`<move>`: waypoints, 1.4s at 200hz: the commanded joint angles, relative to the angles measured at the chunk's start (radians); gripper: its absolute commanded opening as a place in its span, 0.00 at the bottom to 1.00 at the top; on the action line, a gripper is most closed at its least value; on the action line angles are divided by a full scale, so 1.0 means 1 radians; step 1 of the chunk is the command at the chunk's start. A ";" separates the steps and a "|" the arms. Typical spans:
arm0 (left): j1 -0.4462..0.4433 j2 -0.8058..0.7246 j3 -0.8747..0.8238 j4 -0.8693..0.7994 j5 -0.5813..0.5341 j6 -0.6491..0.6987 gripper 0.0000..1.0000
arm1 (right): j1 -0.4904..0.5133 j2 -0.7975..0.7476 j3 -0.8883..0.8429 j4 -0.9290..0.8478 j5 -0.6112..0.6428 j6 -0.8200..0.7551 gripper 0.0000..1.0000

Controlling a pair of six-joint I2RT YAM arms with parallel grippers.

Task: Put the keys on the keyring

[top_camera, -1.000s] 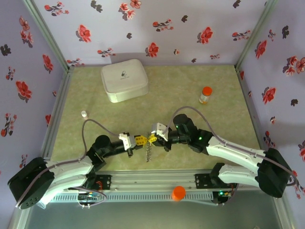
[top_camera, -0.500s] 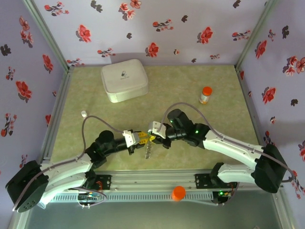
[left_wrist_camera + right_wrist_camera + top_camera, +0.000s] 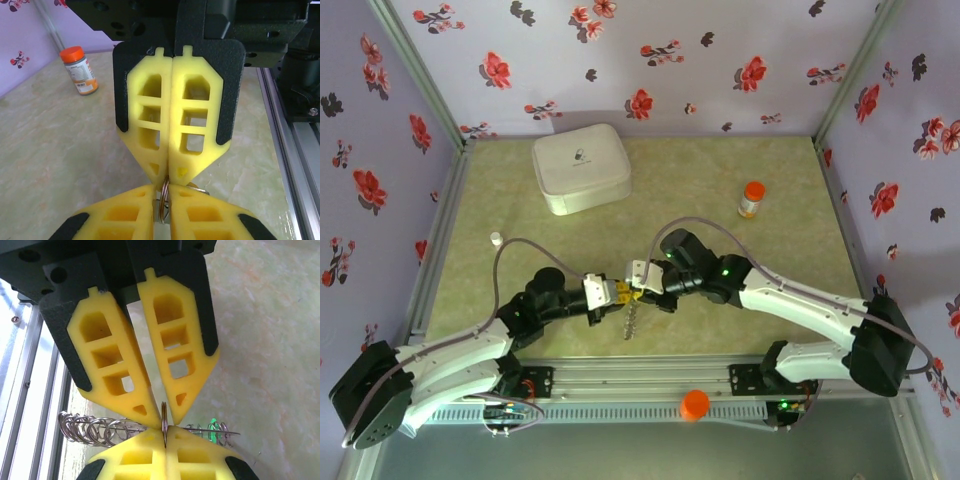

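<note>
We see the two grippers meet tip to tip near the front middle of the table (image 3: 710, 180). The right gripper (image 3: 635, 291) has its yellow fingers pressed together on the keyring (image 3: 164, 415), a thin metal ring that stands on edge between them. The left gripper (image 3: 619, 294) comes in from 9 o'clock. Its fingers are almost together, with the same ring in the thin gap. We cannot tell if they squeeze it.

A chain of wire loops (image 3: 632, 320) runs from the ring toward 6 o'clock. In the right wrist view, a tiny bright green bit (image 3: 212, 426) sits among the wire at 3 o'clock of the ring. It is too small for us to say more.

From the grippers, a white rounded box (image 3: 580, 168) lies at 11 o'clock, well apart. An orange-capped bottle (image 3: 751, 199) stands upright at 2 o'clock, also well apart. A small white cap (image 3: 496, 238) sits at 10 o'clock, near the left edge. An orange knob (image 3: 695, 403) sits at 5 o'clock. Each gripper stands right in the way of the other.

The metal rail (image 3: 620, 378) runs close by at 6 o'clock. Flowered walls (image 3: 620, 60) close the table at 9, 12 and 3 o'clock. The most open mat lies toward 12 o'clock, between the box and the bottle.
</note>
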 commanded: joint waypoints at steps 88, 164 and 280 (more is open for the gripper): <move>-0.004 -0.038 -0.058 0.155 -0.022 0.006 0.00 | -0.031 -0.072 -0.044 0.050 0.036 0.022 0.29; -0.004 -0.043 -0.064 0.161 -0.025 -0.001 0.00 | -0.029 -0.033 -0.033 0.013 0.027 0.006 0.17; -0.004 -0.018 -0.077 0.245 -0.021 -0.023 0.00 | -0.030 -0.060 -0.095 0.140 -0.036 0.061 0.24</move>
